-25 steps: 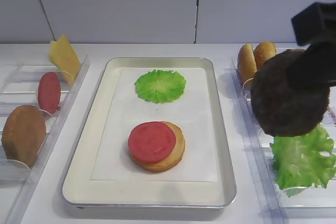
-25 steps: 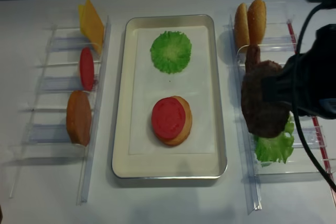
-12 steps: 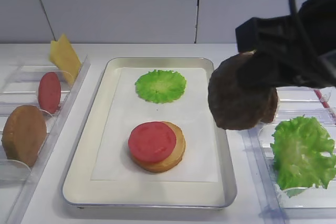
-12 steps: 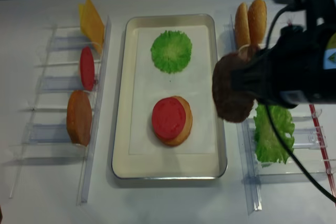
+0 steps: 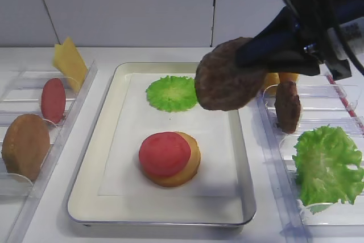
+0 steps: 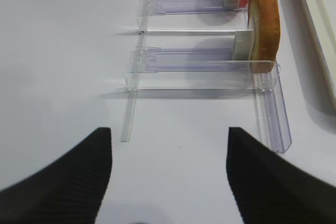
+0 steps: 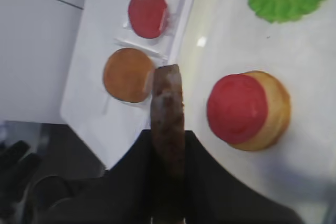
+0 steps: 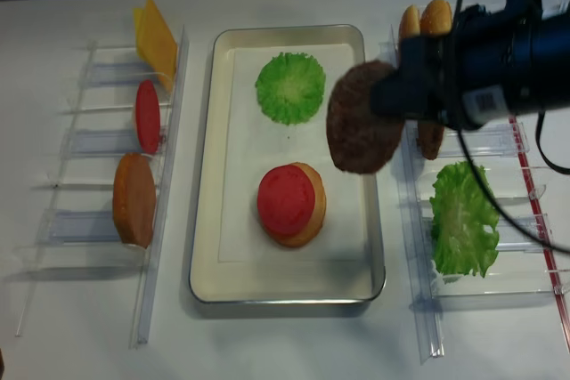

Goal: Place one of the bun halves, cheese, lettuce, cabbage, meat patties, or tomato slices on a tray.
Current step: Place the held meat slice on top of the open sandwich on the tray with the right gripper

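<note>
Right tool (image 8: 383,100) clamps meat patty (image 8: 360,130) above tray (image 8: 294,288).

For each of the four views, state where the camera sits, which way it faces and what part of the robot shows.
Exterior high: front, angled down at tray; right gripper holds patty.
Realsense: overhead, angled down; same right arm.
Right wrist: along shut jaws onto bun with tomato.
Left wrist: over left rack; open fingers show.
Both exterior views share the tray.

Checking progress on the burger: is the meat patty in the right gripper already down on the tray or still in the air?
In the air. The right gripper holds the meat patty on edge above the tray, clear of the tomato slice.
</note>
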Controlling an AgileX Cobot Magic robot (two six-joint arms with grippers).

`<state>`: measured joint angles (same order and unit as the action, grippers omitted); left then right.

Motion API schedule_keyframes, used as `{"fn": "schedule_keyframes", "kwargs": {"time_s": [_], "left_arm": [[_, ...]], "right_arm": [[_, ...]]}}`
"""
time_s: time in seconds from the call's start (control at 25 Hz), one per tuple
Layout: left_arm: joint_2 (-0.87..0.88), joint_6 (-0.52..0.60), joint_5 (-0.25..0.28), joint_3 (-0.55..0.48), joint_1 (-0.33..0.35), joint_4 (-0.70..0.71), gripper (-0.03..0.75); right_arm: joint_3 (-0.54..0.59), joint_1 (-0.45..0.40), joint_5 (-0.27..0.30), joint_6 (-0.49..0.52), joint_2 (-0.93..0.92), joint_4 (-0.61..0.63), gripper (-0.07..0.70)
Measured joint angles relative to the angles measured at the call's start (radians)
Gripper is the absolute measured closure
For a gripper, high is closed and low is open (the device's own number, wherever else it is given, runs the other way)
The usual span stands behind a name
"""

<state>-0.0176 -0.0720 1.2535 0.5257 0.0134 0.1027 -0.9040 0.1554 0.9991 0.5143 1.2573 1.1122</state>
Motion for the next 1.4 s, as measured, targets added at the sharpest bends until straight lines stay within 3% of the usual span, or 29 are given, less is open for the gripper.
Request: {"fn": "schedule_keyframes", "kwargs": {"time_s": [0.16, 0.28, 0.44, 0.76, 1.0, 1.16, 1.4], "left_arm": [[0.000, 0.000, 0.000, 0.000, 0.000, 0.000, 0.241], [0.000, 0.000, 0.000, 0.000, 0.000, 0.000, 0.241], [0.000, 0.000, 0.000, 0.000, 0.000, 0.000, 0.241], [0.000, 0.000, 0.000, 0.000, 0.000, 0.000, 0.241], [0.000, 0.000, 0.000, 0.000, 0.000, 0.000, 0.241], [0.000, 0.000, 0.000, 0.000, 0.000, 0.000, 0.241], [0.000, 0.000, 0.000, 0.000, 0.000, 0.000, 0.241]], "right_arm": [[0.000, -0.033, 0.142, 0.158, 0.116, 0.178, 0.504], [0.000, -0.033, 0.181, 0.241, 0.206, 0.273, 0.504], [0.000, -0.033, 0.177, 0.298, 0.283, 0.337, 0.504], [-0.002, -0.030, 0.175, 0.319, 0.316, 0.371, 0.504], [-0.006, 0.073, 0.153, 0.383, 0.316, 0.388, 0.504], [-0.008, 0.099, 0.085, 0.326, 0.329, 0.384, 0.504], [-0.008, 0.099, 0.094, 0.295, 0.429, 0.386, 0.504]]}}
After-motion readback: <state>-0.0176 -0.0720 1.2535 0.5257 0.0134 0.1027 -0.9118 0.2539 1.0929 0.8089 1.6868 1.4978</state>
